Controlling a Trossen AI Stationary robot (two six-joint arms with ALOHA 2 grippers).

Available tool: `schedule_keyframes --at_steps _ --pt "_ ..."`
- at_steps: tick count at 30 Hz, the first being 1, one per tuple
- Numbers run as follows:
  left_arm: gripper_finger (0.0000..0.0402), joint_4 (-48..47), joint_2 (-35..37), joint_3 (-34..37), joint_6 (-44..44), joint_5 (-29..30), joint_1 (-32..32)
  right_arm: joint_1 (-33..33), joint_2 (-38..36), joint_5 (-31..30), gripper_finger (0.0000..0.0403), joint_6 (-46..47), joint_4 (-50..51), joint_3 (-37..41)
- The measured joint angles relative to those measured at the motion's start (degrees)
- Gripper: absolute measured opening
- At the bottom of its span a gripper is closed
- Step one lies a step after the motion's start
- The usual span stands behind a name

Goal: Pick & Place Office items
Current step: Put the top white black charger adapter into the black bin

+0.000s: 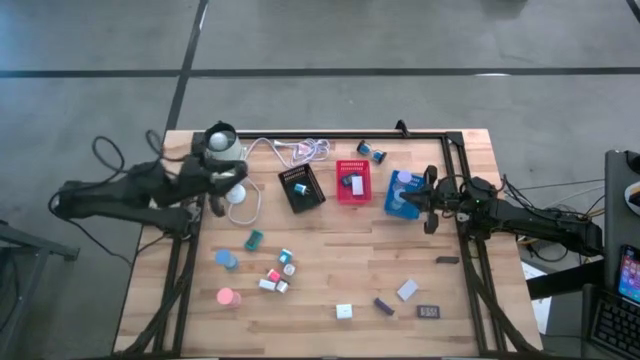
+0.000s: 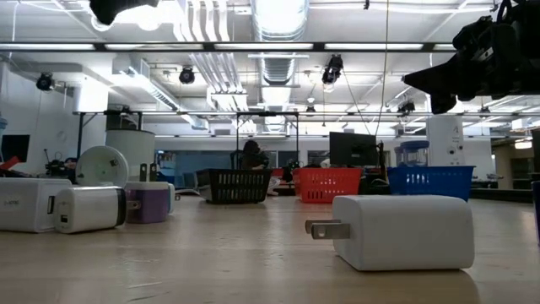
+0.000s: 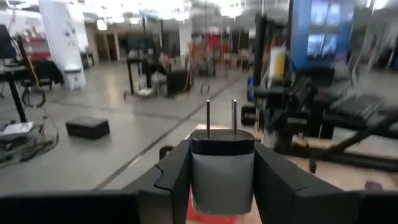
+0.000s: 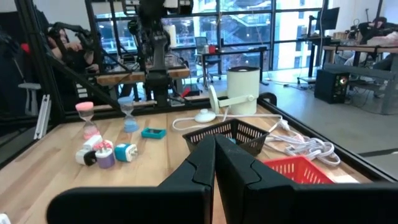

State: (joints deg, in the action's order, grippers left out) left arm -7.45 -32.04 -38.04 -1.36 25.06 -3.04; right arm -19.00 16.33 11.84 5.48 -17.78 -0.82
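Note:
A white plug block [image 3: 222, 174] with two metal prongs [image 3: 221, 118] sits between the fingers of my left gripper [image 3: 222, 152], which is raised at the table's far left [image 1: 230, 180]. My right gripper [image 4: 214, 146] is shut on nothing and hovers level beside the blue tray [image 1: 402, 195]. Small office items sit on the near half of the table: a teal block [image 1: 254, 239], a blue hourglass [image 1: 226, 260], a pink hourglass [image 1: 227, 297], a white block [image 1: 344, 312] and a dark rectangle [image 1: 429, 312]. My left gripper pinches the plug block by its two opposite sides [image 3: 196, 177] between the two fingers. The fingers are level and point toward the table's right side. The block is lifted clear of the table, and its prongs point forward, away from the wrist.
A black tray [image 1: 302, 187], a red tray [image 1: 353, 182] and the blue tray stand in a row at the far middle. A white coiled cable [image 1: 300, 150] and a white cylinder [image 1: 222, 140] lie at the far left. A black frame [image 1: 455, 150] borders the right side.

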Motion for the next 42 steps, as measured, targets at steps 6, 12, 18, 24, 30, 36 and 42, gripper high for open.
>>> schedule_keyframes --at_steps 6,12,18,24,30,36,42 --pt "0.0133 -8.57 -14.58 -13.41 -0.31 -0.47 2.98 0.00 0.00 0.17 0.0008 0.15 0.00 0.00" --pt "0.0133 -16.15 -25.01 -21.66 -0.73 -5.16 8.06 0.00 0.00 0.20 0.0008 0.15 0.03 0.00" --pt "0.0133 -18.54 -33.78 -24.30 -0.75 -10.04 14.45 0.00 0.00 0.21 0.0008 0.13 0.09 0.00" --pt "0.0133 -18.16 -42.35 -24.41 -0.64 -16.14 20.35 0.00 -0.05 0.23 0.0008 0.13 0.35 0.00" --pt "0.0133 -18.08 -49.78 -24.31 -0.46 -17.90 23.22 0.00 -0.04 0.66 0.0008 0.13 1.31 0.00" --pt "0.0133 -17.99 -56.23 -24.31 0.16 -18.71 24.77 0.00 -0.04 0.66 0.0008 0.11 1.31 0.00" --pt "0.0133 -16.64 -61.87 -24.31 0.84 -19.00 25.17 0.00 -0.04 0.66 0.0008 -0.09 1.31 0.00"
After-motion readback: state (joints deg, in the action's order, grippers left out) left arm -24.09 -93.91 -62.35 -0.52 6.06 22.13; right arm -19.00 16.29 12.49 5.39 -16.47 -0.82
